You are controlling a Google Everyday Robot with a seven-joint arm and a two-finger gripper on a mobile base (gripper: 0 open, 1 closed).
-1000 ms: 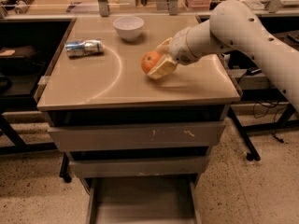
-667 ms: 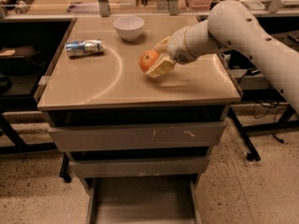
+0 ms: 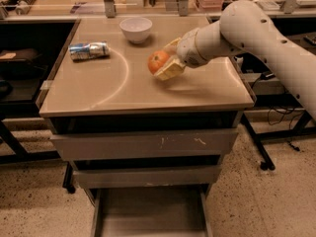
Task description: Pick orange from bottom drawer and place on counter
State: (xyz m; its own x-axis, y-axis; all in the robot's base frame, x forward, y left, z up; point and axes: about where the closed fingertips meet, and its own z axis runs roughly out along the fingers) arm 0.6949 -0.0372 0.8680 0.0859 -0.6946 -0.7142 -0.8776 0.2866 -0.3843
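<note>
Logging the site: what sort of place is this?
Probably a lab or workshop: grey metal drawer cabinet, black-framed workbenches, speckled floor. The claw is letting go of the small orange fruit on the tan counter.

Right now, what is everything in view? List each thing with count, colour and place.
orange: one, orange-red, at the gripper on the right half of the counter
bowl: one, white, upright at the counter's back
can: one, silver and blue, on its side, counter's left back
counter: one, tan, top of the cabinet
upper drawers: two, grey, closed, below the counter
bottom drawer: one, grey, pulled open, lowest
arm: one, white, reaching in from the right
gripper: one, yellowish, opening at the orange
</note>
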